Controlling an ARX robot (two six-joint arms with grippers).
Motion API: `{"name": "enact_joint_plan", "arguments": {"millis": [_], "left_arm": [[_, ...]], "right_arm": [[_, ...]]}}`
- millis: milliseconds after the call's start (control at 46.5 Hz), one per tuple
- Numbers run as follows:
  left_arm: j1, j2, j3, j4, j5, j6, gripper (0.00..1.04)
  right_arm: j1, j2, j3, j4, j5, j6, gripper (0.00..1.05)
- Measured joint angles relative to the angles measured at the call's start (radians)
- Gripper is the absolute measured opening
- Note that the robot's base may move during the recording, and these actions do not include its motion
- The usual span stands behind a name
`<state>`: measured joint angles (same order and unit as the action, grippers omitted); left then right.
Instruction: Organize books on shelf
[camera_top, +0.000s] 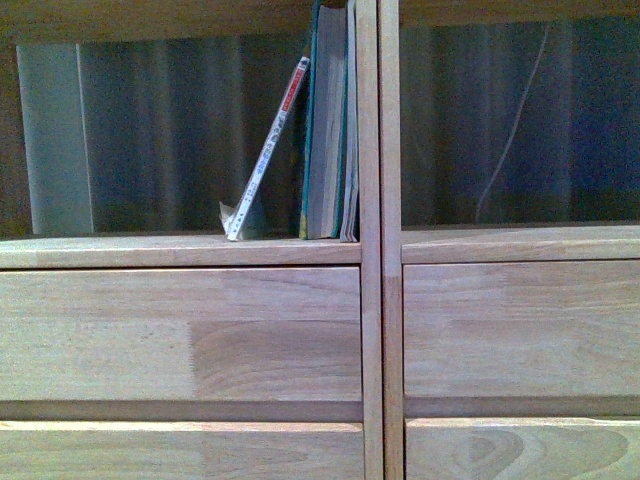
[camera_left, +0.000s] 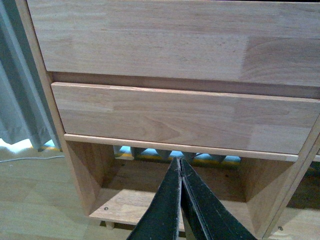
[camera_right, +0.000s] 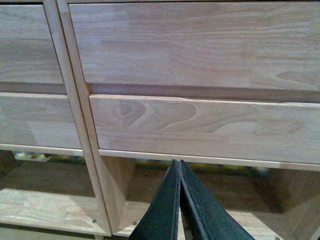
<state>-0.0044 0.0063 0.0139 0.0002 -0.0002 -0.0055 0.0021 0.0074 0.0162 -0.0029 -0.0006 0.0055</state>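
Observation:
In the front view the wooden shelf (camera_top: 370, 250) fills the frame. In its left open compartment a thick teal book (camera_top: 325, 130) with cream page edges stands upright against the divider, with a thin pale booklet (camera_top: 352, 120) beside it. A floppy paperback with a white, red-lettered spine (camera_top: 268, 150) leans to the right against the teal book. Neither arm shows in the front view. My left gripper (camera_left: 180, 161) is shut and empty, low before the left column's bottom compartment. My right gripper (camera_right: 178, 162) is shut and empty, low before the right column's bottom compartment.
Plain drawer fronts (camera_top: 180, 335) lie below the book compartment and show above both grippers (camera_left: 185, 117) (camera_right: 205, 127). A pale panel (camera_top: 55, 140) stands at the left of the book compartment. A grey curtain (camera_left: 20, 100) hangs left of the shelf, over a wooden floor (camera_left: 35, 200).

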Motion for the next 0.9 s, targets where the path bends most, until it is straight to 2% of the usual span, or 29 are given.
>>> {"name": "enact_joint_plan", "arguments": {"millis": [344, 387, 537, 795, 902], "left_arm": [[0.0, 0.0, 0.0, 0.0, 0.0, 0.0, 0.03], [0.0, 0.0, 0.0, 0.0, 0.0, 0.0, 0.07], [0.0, 0.0, 0.0, 0.0, 0.0, 0.0, 0.41], [0.0, 0.0, 0.0, 0.0, 0.0, 0.0, 0.78], [0.0, 0.0, 0.0, 0.0, 0.0, 0.0, 0.97]], "right_arm": [[0.0, -0.001, 0.0, 0.0, 0.0, 0.0, 0.03], [0.0, -0.001, 0.0, 0.0, 0.0, 0.0, 0.03], [0.0, -0.001, 0.0, 0.0, 0.0, -0.002, 0.35], [0.0, -0.001, 0.0, 0.0, 0.0, -0.002, 0.72], [0.0, -0.001, 0.0, 0.0, 0.0, -0.002, 0.9]]}}
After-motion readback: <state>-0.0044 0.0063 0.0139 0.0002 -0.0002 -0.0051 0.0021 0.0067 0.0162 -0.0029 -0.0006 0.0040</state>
